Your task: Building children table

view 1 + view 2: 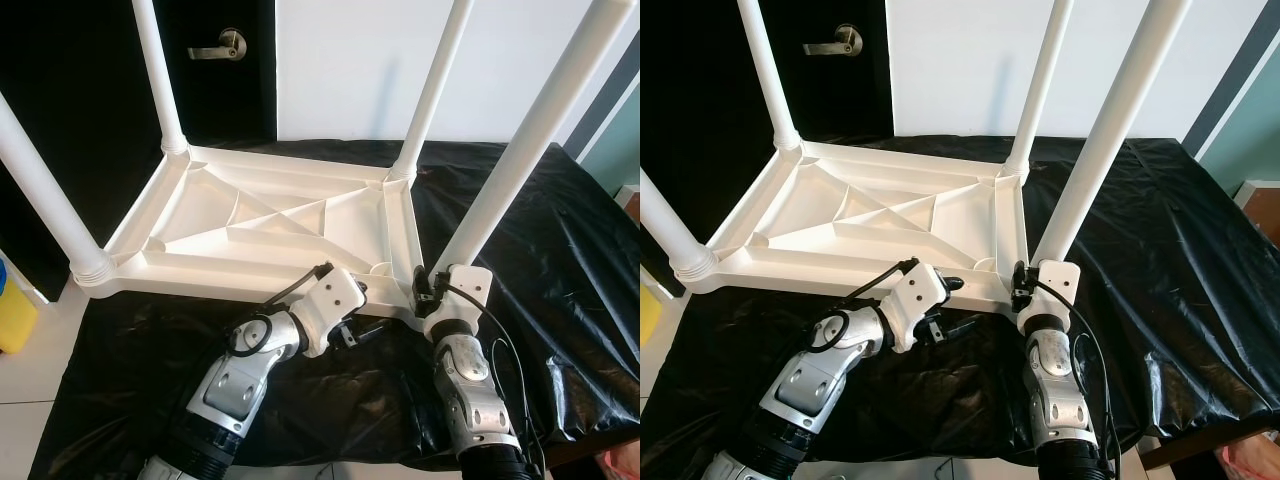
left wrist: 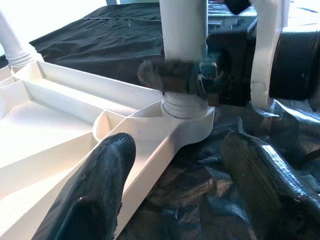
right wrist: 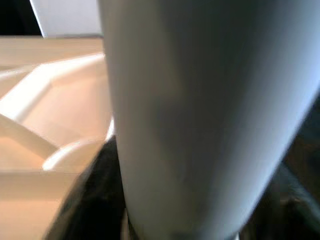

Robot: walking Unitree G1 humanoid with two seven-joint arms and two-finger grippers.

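A white plastic table point(image 1: 200, 262) lies upside down on a black sheet point(image 1: 560, 260), with its legs pointing up. My right gripper point(image 1: 420, 287) is shut around the base of the near right leg point(image 1: 530, 140), just above its socket at the table's corner. That leg point(image 3: 200, 125) is close up in the right wrist view. My left gripper point(image 2: 180, 185) is open at the table's near edge, left of that corner. One of its fingers point(image 2: 95, 190) is over the ribbed underside, the other over the sheet. Nothing is held between them.
Three more legs stand at the far left point(image 1: 158, 75), far right point(image 1: 432, 90) and near left point(image 1: 40, 190) corners. A black door with a lever handle point(image 1: 228, 44) is behind. A yellow object point(image 1: 15, 310) sits on the floor at the left.
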